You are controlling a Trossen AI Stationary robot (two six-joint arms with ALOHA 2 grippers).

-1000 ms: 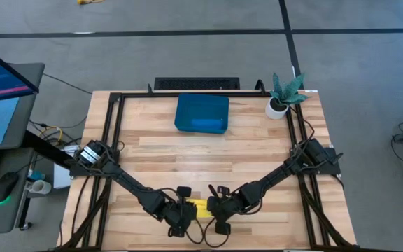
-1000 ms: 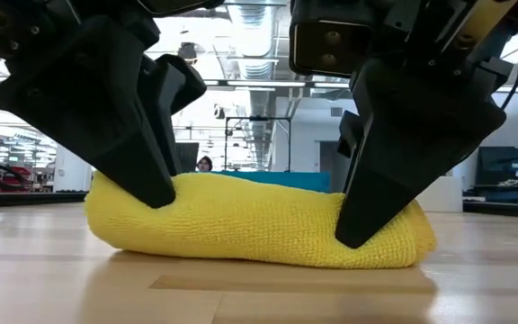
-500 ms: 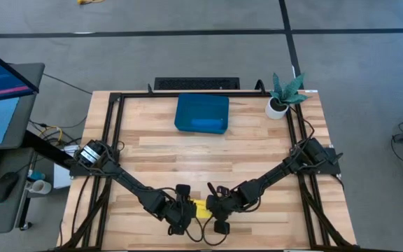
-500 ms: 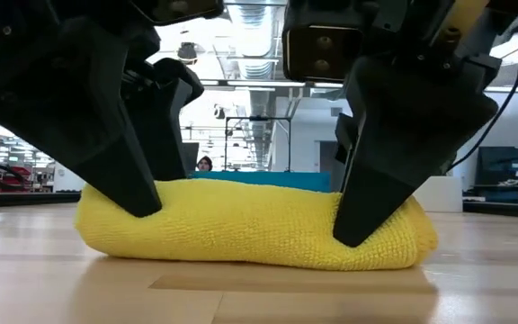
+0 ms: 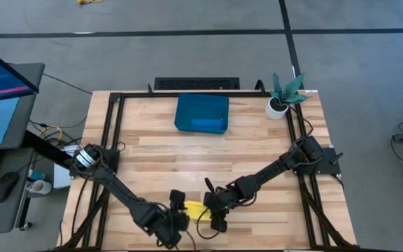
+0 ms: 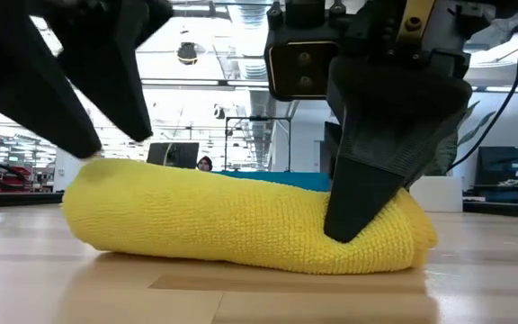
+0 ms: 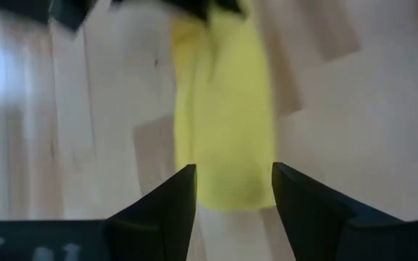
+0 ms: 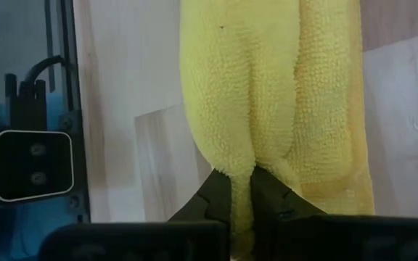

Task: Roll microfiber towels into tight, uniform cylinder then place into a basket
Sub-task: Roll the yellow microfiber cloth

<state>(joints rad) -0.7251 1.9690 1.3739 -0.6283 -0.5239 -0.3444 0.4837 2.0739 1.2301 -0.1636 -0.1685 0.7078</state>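
Yellow towel [image 6: 241,225] lies rolled into a fat cylinder on the wooden table [image 5: 257,154], near the front edge, roughly centred btwn both arms. Right gripper [image 8: 242,190] is clamped on one end of the roll: in the right wrist view its two dark fingers [image 8: 216,190] sit pressed together w/ a fold of yellow pile pinched btwn them, and the low view shows that gripper's dark wedge bearing down into the roll's right-hand end, denting it. Left gripper [image 7: 227,192] is off the cloth; fingers stand apart w/ a clear gap, yellow roll visible beyond and btwn them in the left wrist view, not touching. In the low view its dark fingers hang above the roll's other end, just clear of the surface. High view puts the left gripper [image 5: 168,222] at the table's front edge just beside the roll's end, right gripper [image 5: 214,204] at the opposite end. Basket [image 5: 201,112], dark teal-blue tray, sits at the far side of the table, well apart from the roll, w/ a blue towel [image 5: 207,124] lying inside along its near wall. Small white pot w/ green plant [image 5: 283,94] stands at the far right corner, near the basket but not touching.
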